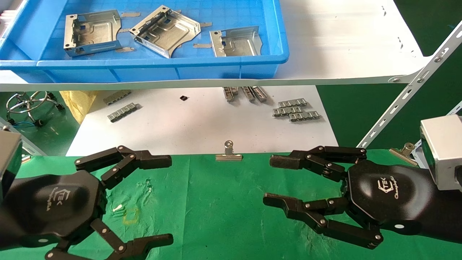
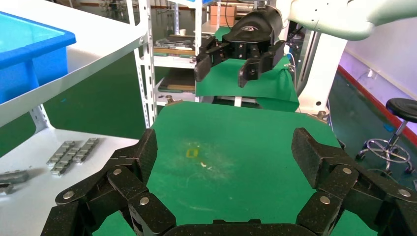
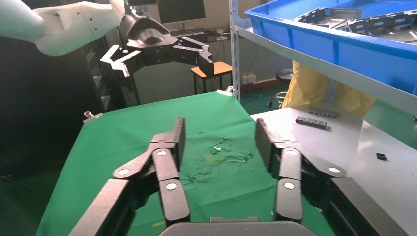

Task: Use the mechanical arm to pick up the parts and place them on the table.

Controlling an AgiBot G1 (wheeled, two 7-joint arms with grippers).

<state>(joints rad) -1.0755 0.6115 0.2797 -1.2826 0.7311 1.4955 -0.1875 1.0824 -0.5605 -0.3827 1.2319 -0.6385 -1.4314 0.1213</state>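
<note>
Head view first: both black hands hover high over the green table (image 1: 223, 202), the left gripper (image 1: 169, 198) and the right gripper (image 1: 269, 180) facing each other with fingers spread wide and nothing held. The parts (image 1: 164, 30) sit untouched up in the blue tray (image 1: 144, 65) on the white shelf, three brackets lying side by side, well apart from either hand. The reach has not begun, I'd say; whichever arm goes should rise clear of the tray wall, then come down over one bracket's upturned sides. Left wrist view: the left hand's fingers (image 2: 130, 172) stand apart above the cloth, the yellow square (image 2: 192, 153) between them. Right wrist view: the right hand's fingers (image 3: 169, 162) likewise stand apart, and the tray's edge (image 3: 334, 42) shows above, so lift before reaching.
</note>
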